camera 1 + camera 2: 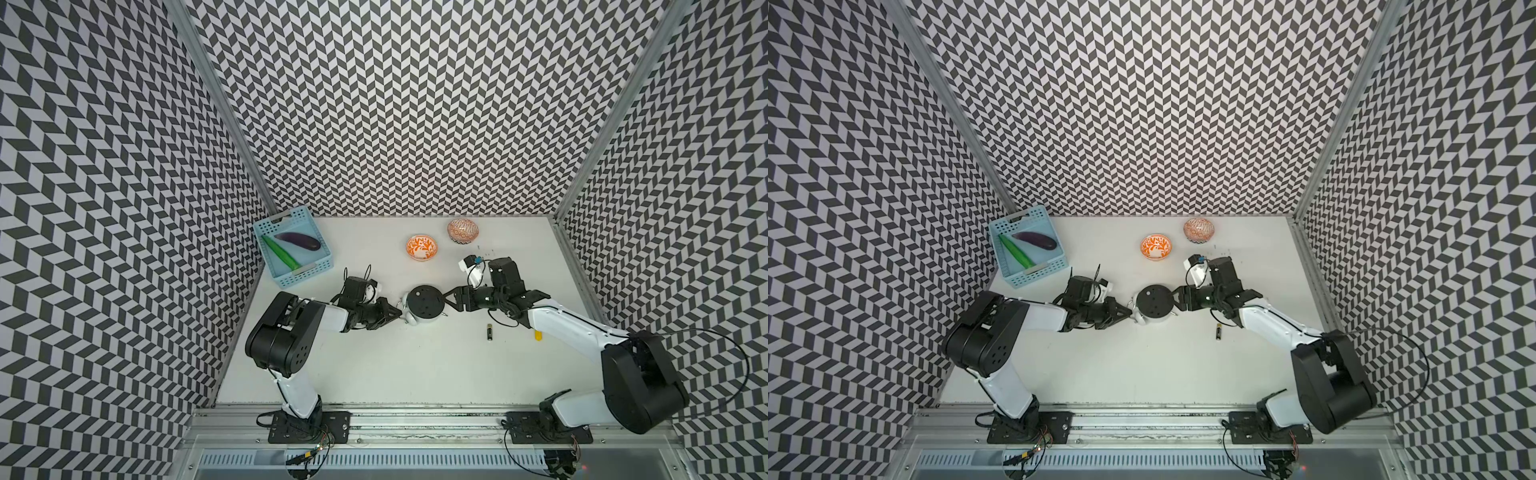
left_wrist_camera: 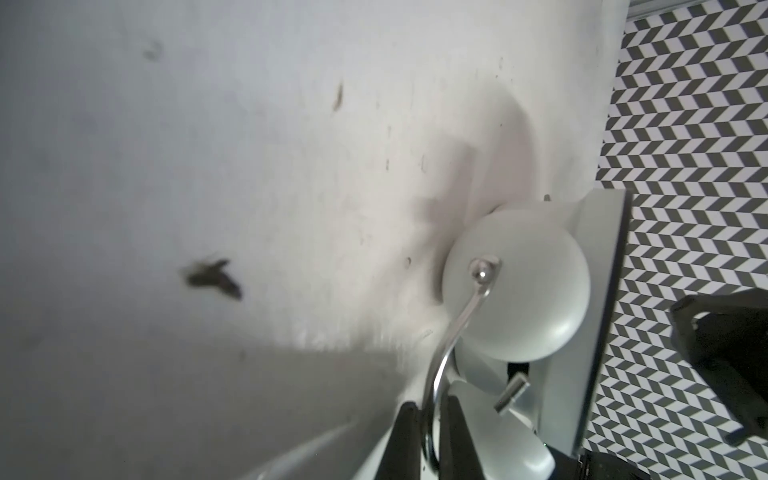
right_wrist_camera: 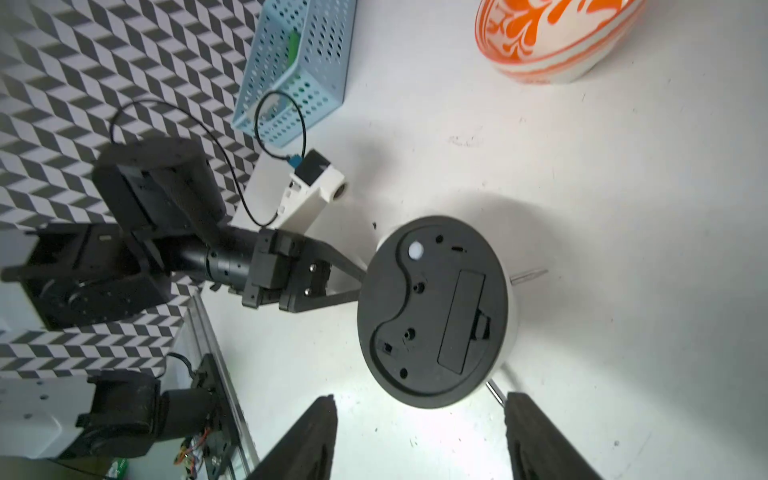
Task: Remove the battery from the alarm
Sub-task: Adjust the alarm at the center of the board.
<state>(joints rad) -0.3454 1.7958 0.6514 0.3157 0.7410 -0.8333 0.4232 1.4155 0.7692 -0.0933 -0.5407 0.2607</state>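
Nearest the arm bases, the battery lies loose on the table, out of the alarm and toward its right-arm side. At the face-down alarm, we see the left gripper clamped on its handle. The right gripper stands spread just beside it. Beyond the alarm sit an orange bowl and a farther bowl.

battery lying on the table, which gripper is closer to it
Right. The right gripper is at the alarm's side nearest the battery; the left gripper grips the alarm's handle on the far side.
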